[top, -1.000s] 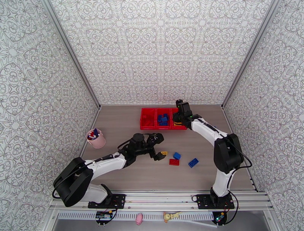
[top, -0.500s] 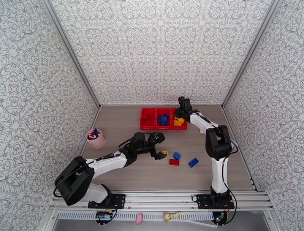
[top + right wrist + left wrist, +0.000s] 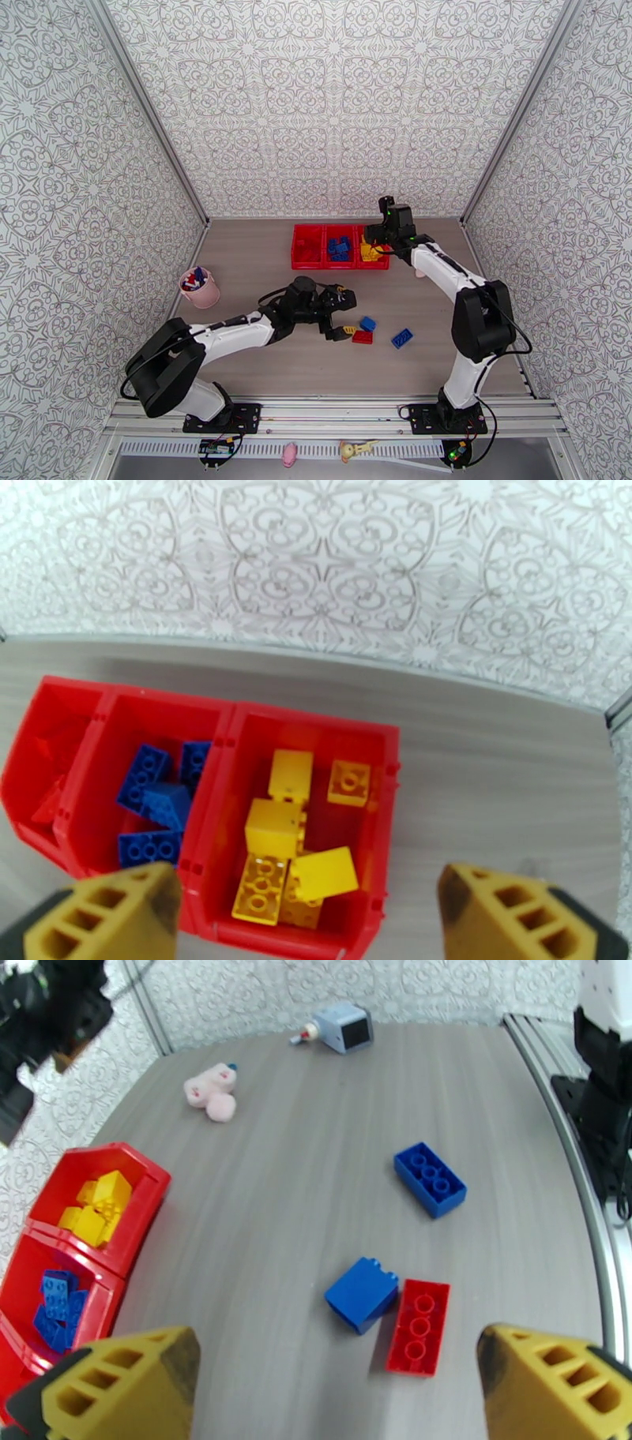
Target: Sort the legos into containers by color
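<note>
Over the wooden table (image 3: 276,1157) my left claw (image 3: 336,1359) hangs spread near the flat red studded plastic brick (image 3: 417,1327); my right claw (image 3: 316,910) gapes empty above the joined red plastic bins (image 3: 389,811). Picking step: next I should descend and pinch its long sides.

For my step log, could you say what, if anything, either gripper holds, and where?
Nothing is held: the left gripper and the right gripper both stand open, empty.

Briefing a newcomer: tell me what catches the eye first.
The row of three joined bright red plastic bins far across the grey table, blue studded bricks and yellow studded bricks sorted inside. Loose mid-table lie a flat red brick beside a blue block, a longer blue brick apart.
</note>
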Controlling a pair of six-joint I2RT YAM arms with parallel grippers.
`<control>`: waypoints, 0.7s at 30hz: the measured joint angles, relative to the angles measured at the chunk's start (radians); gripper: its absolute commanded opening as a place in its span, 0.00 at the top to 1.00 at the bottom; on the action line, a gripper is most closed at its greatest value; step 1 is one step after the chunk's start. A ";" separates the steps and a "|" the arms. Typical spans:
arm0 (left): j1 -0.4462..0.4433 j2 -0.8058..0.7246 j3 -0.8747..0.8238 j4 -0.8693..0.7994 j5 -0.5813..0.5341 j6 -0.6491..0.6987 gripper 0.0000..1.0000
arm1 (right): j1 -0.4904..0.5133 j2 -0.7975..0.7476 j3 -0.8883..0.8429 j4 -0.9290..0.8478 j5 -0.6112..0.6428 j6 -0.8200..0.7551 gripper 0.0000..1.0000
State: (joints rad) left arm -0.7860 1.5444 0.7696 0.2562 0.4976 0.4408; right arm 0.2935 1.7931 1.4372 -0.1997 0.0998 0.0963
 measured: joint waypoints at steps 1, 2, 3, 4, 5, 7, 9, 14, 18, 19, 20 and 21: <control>-0.006 0.016 0.010 -0.023 0.000 0.012 0.04 | 0.000 -0.016 -0.014 0.005 0.000 0.000 0.11; -0.013 0.032 0.024 -0.050 0.000 0.026 0.04 | 0.000 -0.029 -0.027 0.011 0.001 0.000 0.11; -0.020 0.048 0.038 -0.072 -0.001 0.037 0.04 | 0.000 -0.038 -0.038 0.015 0.001 0.000 0.10; -0.028 0.064 0.053 -0.096 -0.001 0.048 0.04 | 0.000 -0.048 -0.053 0.019 0.003 0.000 0.10; -0.037 0.080 0.068 -0.120 -0.001 0.060 0.04 | 0.000 -0.057 -0.068 0.021 0.005 0.000 0.10; -0.050 0.106 0.092 -0.157 -0.002 0.069 0.05 | -0.001 -0.069 -0.092 0.022 0.012 0.000 0.10; -0.061 0.131 0.112 -0.186 -0.013 0.076 0.05 | -0.002 -0.077 -0.110 0.022 0.016 0.000 0.10; -0.081 0.189 0.158 -0.262 -0.060 0.111 0.06 | -0.011 -0.095 -0.142 0.027 0.020 -0.001 0.10; -0.096 0.238 0.204 -0.329 -0.099 0.136 0.07 | -0.019 -0.114 -0.155 0.028 0.020 0.000 0.10; -0.099 0.251 0.218 -0.346 -0.108 0.140 0.08 | -0.021 -0.119 -0.159 0.028 0.020 0.000 0.10; -0.103 0.264 0.233 -0.361 -0.114 0.141 0.08 | -0.023 -0.124 -0.161 0.029 0.020 0.000 0.10; -0.105 0.273 0.243 -0.369 -0.121 0.143 0.08 | -0.023 -0.127 -0.163 0.030 0.021 0.000 0.10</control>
State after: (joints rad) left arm -0.8909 1.8175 1.0126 -0.1127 0.3767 0.5842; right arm 0.2703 1.6657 1.2743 -0.1696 0.1207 0.0959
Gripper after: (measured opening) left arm 0.921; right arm 0.898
